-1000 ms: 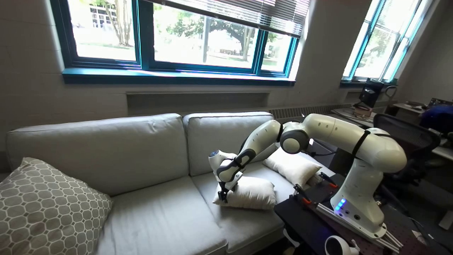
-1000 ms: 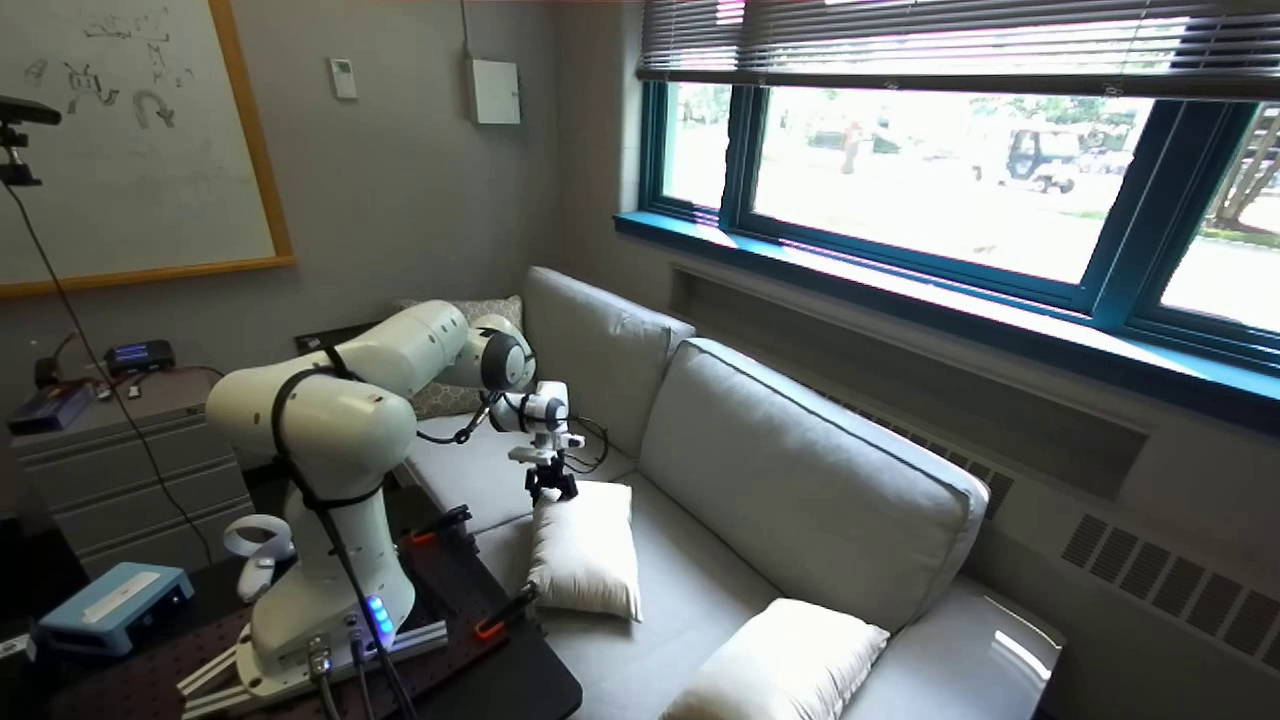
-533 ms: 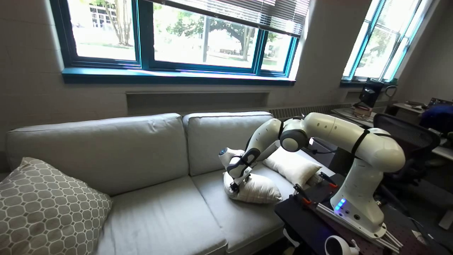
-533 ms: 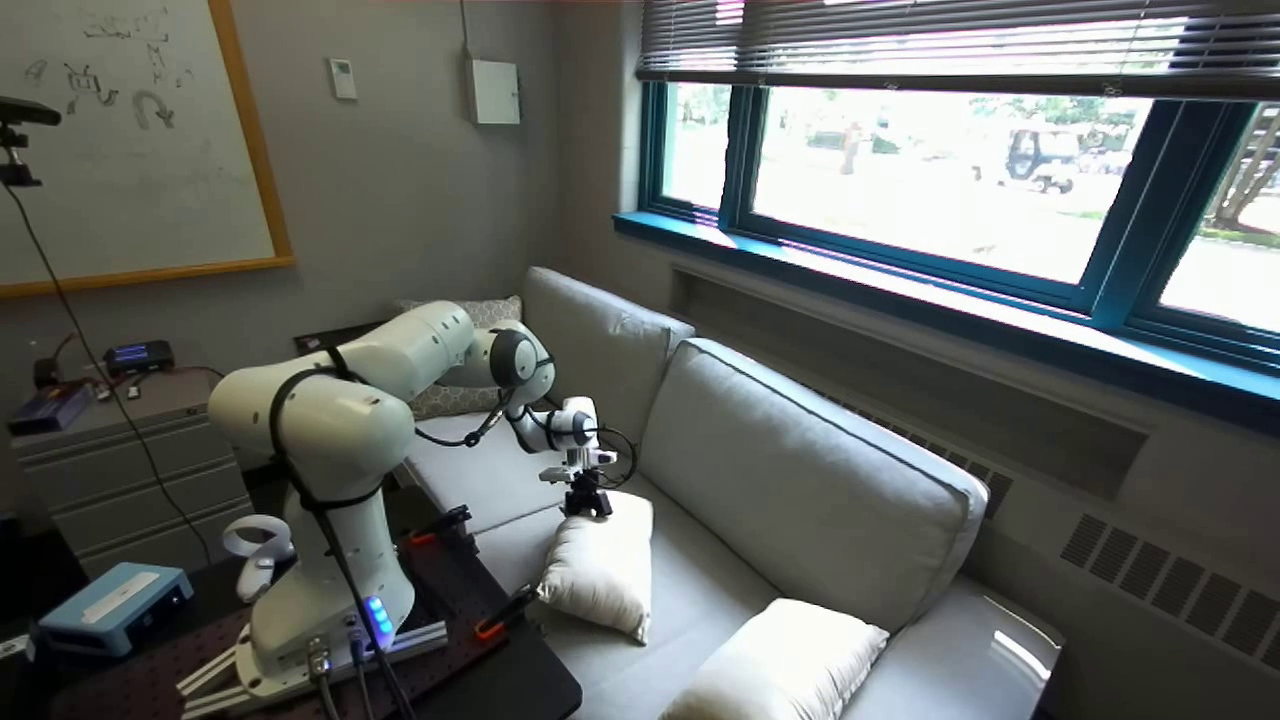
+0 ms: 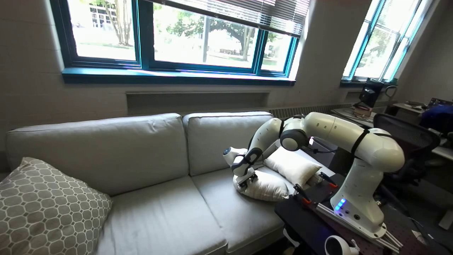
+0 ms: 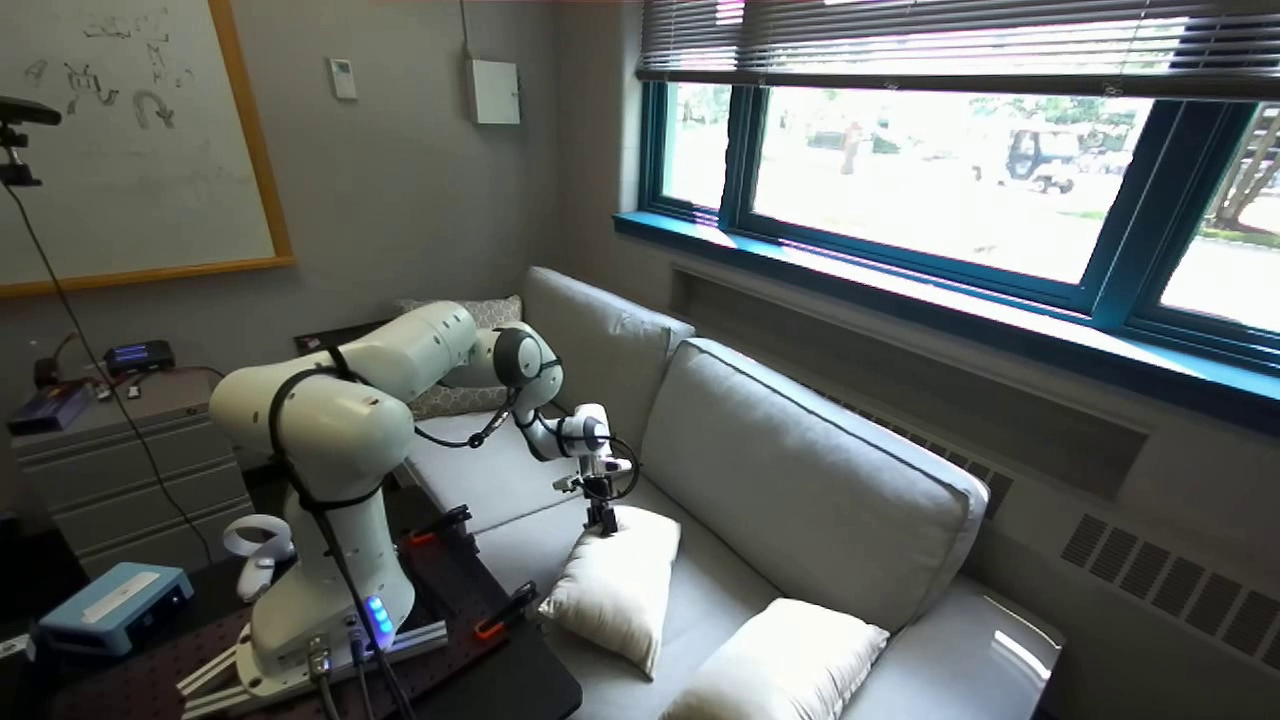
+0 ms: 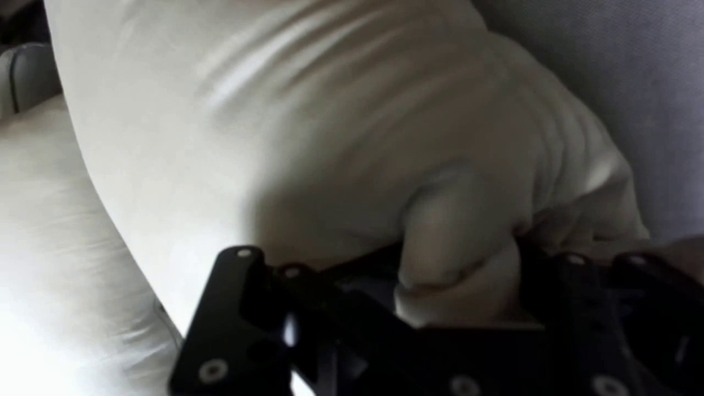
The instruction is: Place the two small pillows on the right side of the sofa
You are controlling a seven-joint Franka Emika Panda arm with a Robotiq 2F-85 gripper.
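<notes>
On the right seat of the grey sofa [image 5: 159,216] lies a cream-white small pillow [image 5: 267,187], tilted a little. My gripper [image 6: 603,522] points down into its left end in one exterior view, its far end in the other. From the wrist, the pillow's fabric [image 7: 264,137] fills much of the picture. A bunched fold of it stands between the dark fingers of my gripper [image 7: 459,247], pinched from both sides. The other small pillow [image 5: 292,164] rests against the sofa's right arm, apart from my fingers; it also shows in an exterior view as a pale pillow [image 6: 785,660].
A larger patterned cushion [image 5: 53,209] leans at the sofa's left end. The black table [image 5: 293,209] carrying my base borders the seat's front, with orange-tipped clamps [image 5: 302,194] along its edge near the held pillow. Behind stand tall back cushions [image 6: 800,480].
My gripper and the pillow under it have moved right along the seat, toward the other pillow, and the pillow has turned somewhat. The jaws have drawn together on its fabric.
</notes>
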